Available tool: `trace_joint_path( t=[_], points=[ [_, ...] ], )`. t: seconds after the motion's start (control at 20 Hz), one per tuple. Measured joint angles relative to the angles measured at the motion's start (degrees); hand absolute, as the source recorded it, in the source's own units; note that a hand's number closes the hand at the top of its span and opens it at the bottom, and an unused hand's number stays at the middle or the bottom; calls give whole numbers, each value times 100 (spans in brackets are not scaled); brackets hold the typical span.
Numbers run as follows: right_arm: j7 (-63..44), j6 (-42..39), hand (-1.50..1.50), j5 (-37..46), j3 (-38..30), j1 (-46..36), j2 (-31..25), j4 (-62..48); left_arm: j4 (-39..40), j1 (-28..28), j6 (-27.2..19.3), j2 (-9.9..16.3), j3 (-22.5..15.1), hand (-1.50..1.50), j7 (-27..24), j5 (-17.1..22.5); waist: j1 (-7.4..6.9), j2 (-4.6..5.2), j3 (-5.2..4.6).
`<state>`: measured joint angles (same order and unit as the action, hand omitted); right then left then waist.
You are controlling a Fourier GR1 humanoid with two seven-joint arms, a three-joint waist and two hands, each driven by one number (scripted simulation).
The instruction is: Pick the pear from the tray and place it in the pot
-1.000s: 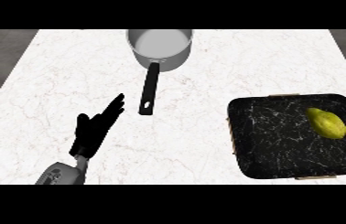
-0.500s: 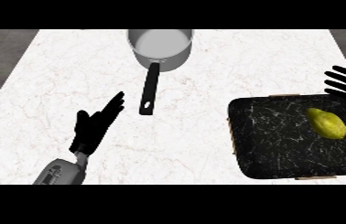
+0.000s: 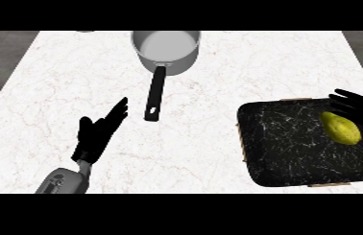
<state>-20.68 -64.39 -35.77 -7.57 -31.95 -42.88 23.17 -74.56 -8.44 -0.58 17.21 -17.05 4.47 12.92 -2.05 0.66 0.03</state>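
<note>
A yellow pear [image 3: 341, 128] lies on the right side of the black marbled tray [image 3: 284, 143] at the counter's right. My right hand [image 3: 347, 101] shows only as straight black fingers at the right edge, just beyond the pear's far end and over the tray's back rim. The steel pot [image 3: 166, 50] stands at the top middle, its black handle [image 3: 154, 94] pointing toward me. My left hand [image 3: 98, 132] rests open on the left, fingers stretched up and to the right, short of the handle's tip.
The white marble counter [image 3: 234, 80] runs between pot and tray. Grey floor [image 3: 14, 47] shows past the counter's left edge.
My right hand came in from the right edge and has dropped closer to the pear. The left hand, pot, tray and pear have stayed put.
</note>
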Motion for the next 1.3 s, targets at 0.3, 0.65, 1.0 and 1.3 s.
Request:
trace_joint_path(
  t=[0.3,0.65,1.0,1.3],
  points=[
    [708,-7,-150,546,-110,52,-51,-313,-134,29,-21,-73,8,0,101,-66,-26,-6,-20],
    [777,-48,-150,256,-450,-45,87,-930,-200,43,13,-95,39,0,131,-120,-10,-36,-74],
    [515,-58,-150,-169,-754,-216,231,-1494,-280,75,61,-65,125,0,189,-101,18,-78,-139],
    [428,-54,-150,-329,-857,-256,397,-1636,-167,32,66,-105,154,0,144,-149,58,-114,-214]
  ],
)
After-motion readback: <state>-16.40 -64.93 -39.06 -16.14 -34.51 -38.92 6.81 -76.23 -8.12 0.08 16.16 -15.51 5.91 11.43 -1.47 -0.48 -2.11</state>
